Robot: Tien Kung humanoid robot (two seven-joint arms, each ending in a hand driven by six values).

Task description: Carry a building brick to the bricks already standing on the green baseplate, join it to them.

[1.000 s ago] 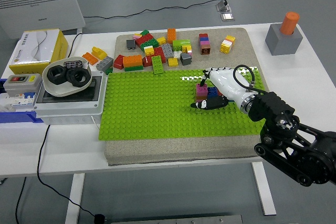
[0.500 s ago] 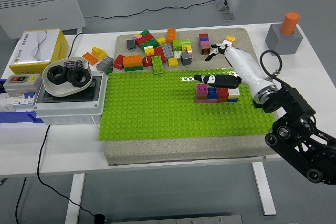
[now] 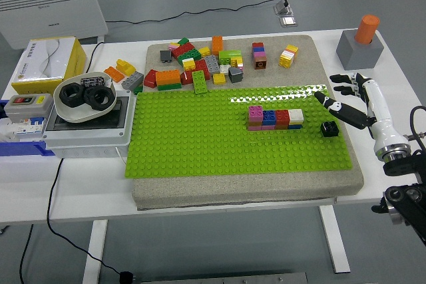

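Observation:
A low row of joined bricks (image 3: 275, 119) stands on the green baseplate (image 3: 200, 138): pink, blue, red, then white at the right end. A single black brick (image 3: 329, 128) sits on the plate to the right of the row, apart from it. My right hand (image 3: 346, 101) hovers at the plate's right edge, just above and right of the black brick. Its fingers are spread and hold nothing. The left arm does not show.
Several loose bricks (image 3: 200, 64) lie on the beige mat behind the baseplate. A grey block with an orange cylinder (image 3: 361, 44) stands at the far right. A bowl with black rings (image 3: 85, 96), a yellow box (image 3: 48, 64) and a switch box (image 3: 26, 108) crowd the left side.
My right hand has drawn back from over the brick row to the plate's right edge. The black brick now shows on the plate, right of the row.

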